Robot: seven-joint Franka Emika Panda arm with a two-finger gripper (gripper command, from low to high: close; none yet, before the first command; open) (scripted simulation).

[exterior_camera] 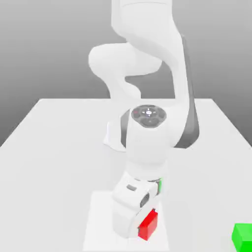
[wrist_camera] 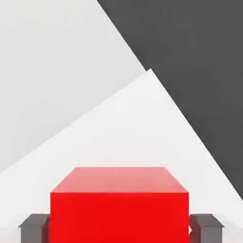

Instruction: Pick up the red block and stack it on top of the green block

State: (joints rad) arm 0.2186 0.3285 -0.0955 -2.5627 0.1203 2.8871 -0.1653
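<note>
Hand view: smooth, boxy red block point(wrist_camera: 119, 217), gripper-clasped.

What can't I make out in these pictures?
- Far side of the red block: turned away from the exterior view, partly behind the gripper.
- Green block's full shape: cut off by the exterior view's right and bottom edges.
- Robot arm's upper part: cut off by the exterior view's top edge.

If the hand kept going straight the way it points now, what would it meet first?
The red block, already between the fingers; past it, probably the white patch, though depth is hard to judge.
</note>
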